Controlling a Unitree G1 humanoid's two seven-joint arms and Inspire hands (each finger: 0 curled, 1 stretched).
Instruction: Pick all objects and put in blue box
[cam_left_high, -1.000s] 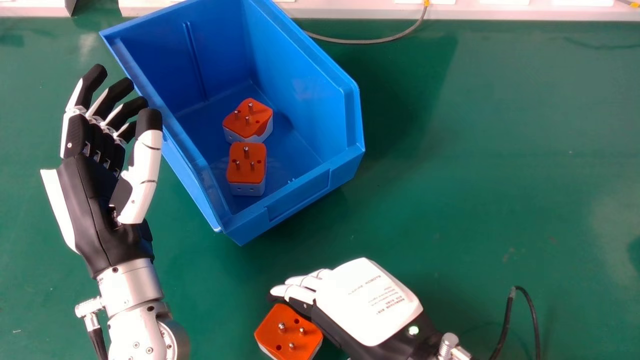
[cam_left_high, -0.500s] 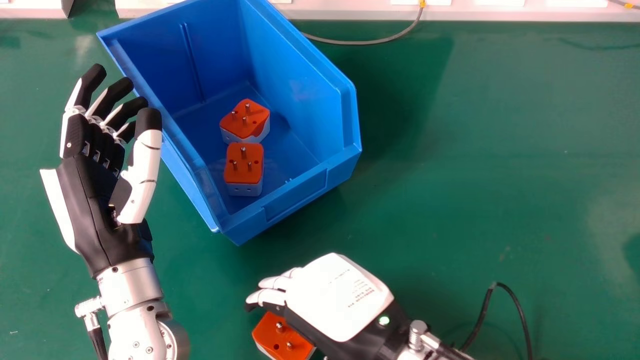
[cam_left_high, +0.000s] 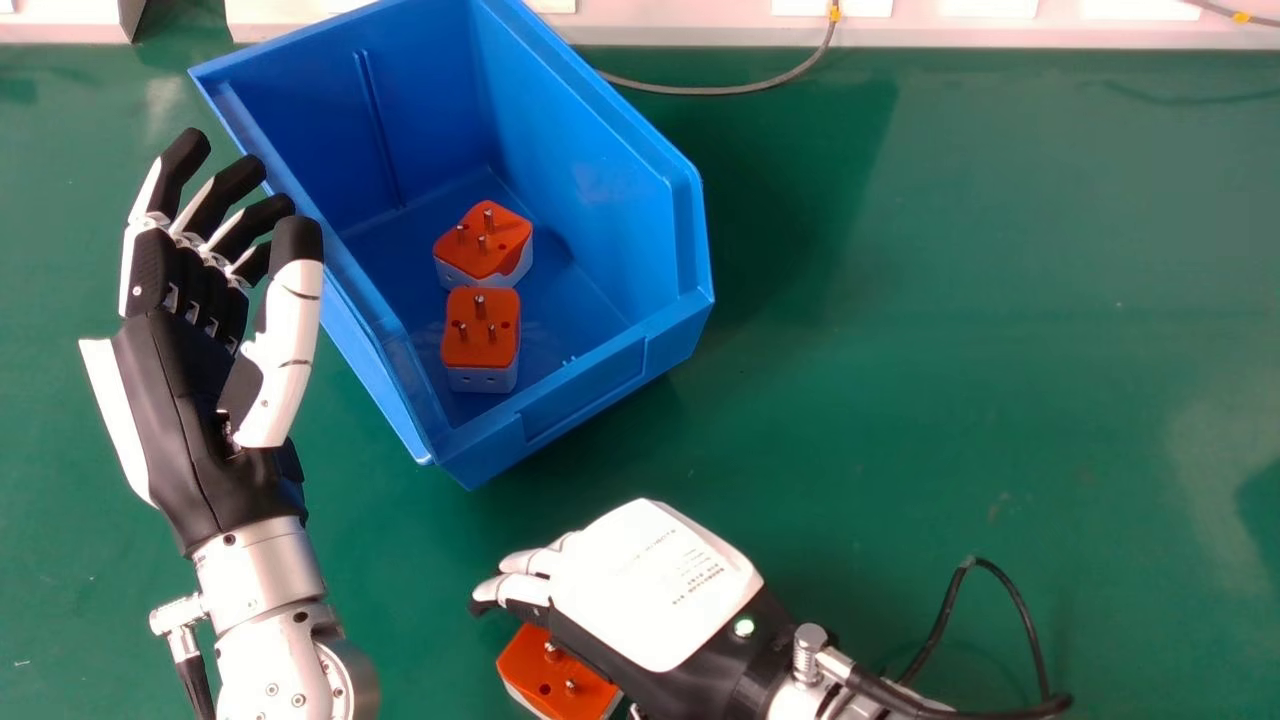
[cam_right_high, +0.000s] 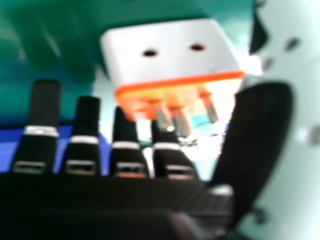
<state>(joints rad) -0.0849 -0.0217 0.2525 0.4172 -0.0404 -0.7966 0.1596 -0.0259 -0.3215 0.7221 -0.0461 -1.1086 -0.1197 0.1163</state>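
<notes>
The right hand (cam_left_high: 650, 590) is low in the head view, back upward, its fingers extended over the far side of an orange and white plug adapter (cam_left_high: 552, 672) on the table and partly covering it. In the right hand view the adapter (cam_right_high: 170, 55) lies between the open right hand's fingers and thumb (cam_right_high: 257, 145), not gripped. Two more adapters, one (cam_left_high: 484, 240) behind the other (cam_left_high: 481, 328), rest prongs up inside the blue box (cam_left_high: 590, 395). Palm up and open, the left hand (cam_left_high: 190, 380) is at the box's left side, holding nothing.
Green table surface (cam_left_high: 950, 330) stretches to the right of the box. A grey cable (cam_left_high: 740, 90) runs along the back by a white ledge (cam_left_high: 950, 35). Near the right wrist a black cable (cam_left_high: 945, 620) loops up.
The right hand has moved left across the nearby adapter, covering more of it. The view has shifted slightly, with the box a little further left. The left hand stays still.
</notes>
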